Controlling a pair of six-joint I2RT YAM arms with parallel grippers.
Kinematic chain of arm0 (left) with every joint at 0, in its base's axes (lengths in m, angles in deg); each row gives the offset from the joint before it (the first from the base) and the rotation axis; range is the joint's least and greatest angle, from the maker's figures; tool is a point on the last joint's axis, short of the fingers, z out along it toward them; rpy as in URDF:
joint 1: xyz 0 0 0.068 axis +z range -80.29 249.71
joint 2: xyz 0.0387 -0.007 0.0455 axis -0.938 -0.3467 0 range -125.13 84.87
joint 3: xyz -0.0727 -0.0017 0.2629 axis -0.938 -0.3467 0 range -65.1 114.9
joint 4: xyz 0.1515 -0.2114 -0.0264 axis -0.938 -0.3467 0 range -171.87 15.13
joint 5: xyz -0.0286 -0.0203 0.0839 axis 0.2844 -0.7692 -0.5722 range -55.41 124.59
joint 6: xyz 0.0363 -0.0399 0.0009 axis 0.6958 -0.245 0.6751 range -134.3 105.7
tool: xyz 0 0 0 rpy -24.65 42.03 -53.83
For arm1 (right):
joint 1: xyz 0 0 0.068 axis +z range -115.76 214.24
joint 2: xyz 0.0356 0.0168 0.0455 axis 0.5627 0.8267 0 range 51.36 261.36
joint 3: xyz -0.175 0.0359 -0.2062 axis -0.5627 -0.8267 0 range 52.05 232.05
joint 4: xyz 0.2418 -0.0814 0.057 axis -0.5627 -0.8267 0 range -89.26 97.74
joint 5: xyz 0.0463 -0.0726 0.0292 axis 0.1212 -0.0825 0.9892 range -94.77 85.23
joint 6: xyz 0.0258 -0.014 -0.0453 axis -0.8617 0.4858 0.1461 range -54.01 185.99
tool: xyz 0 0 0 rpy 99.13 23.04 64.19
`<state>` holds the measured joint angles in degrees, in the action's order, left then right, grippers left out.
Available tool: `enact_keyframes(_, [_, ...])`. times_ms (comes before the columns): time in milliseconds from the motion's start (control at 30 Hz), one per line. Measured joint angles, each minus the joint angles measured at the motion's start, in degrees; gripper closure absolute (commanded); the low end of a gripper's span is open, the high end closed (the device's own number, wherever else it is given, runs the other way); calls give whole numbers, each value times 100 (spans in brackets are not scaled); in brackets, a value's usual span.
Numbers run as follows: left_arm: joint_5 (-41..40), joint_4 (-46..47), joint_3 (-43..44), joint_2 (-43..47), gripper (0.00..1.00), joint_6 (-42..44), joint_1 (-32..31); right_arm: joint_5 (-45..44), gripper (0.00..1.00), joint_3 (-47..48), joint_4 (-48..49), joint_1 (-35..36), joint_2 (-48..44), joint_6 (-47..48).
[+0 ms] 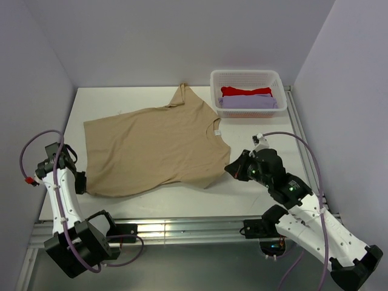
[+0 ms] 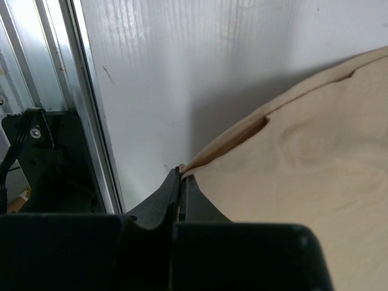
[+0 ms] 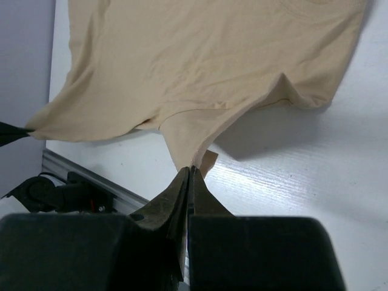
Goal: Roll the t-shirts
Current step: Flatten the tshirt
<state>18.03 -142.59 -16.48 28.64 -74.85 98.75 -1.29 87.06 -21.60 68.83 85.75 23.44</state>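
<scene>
The tan t-shirt (image 1: pixel 151 145) lies spread flat on the white table, its neck and small white label (image 1: pixel 217 132) to the right. My left gripper (image 1: pixel 83 182) is shut on the near left hem corner; the left wrist view shows the cloth (image 2: pixel 315 170) pinched at the fingertips of that gripper (image 2: pixel 182 173). My right gripper (image 1: pixel 229 168) is shut on the near sleeve's edge. In the right wrist view the sleeve rises slightly off the table to that gripper (image 3: pixel 192 170), with the shirt (image 3: pixel 200 60) beyond. A red t-shirt (image 1: pixel 245 91) and a lavender t-shirt (image 1: pixel 247 102) lie in the basket.
A white mesh basket (image 1: pixel 245 73) stands at the table's back right corner. A metal rail (image 1: pixel 182 229) runs along the near table edge. Grey walls close in the left, back and right sides.
</scene>
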Motion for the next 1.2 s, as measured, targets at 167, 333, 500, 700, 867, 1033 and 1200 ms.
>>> enact_keyframes(167, [184,105,-48,-125,99,55,13,-125,100,437,-208,15,46,68])
enact_keyframes(333, [240,160,-48,-251,99,96,63,-201,100,876,-195,26,280,247])
enact_keyframes(500, [328,203,-48,-315,99,122,175,-238,100,1143,-160,46,813,442])
enact_keyframes(700, [457,219,-55,-560,99,162,385,-308,100,1285,-149,55,1388,608])
enact_keyframes(867, [516,212,-61,-614,99,155,463,-341,100,1694,-116,55,1810,737])
enact_keyframes(1033, [457,98,-24,-544,100,90,466,-341,100,1976,-46,55,2155,824])
enact_keyframes(1200, [404,-57,188,-514,100,15,470,-337,100,2339,-42,52,2583,957])
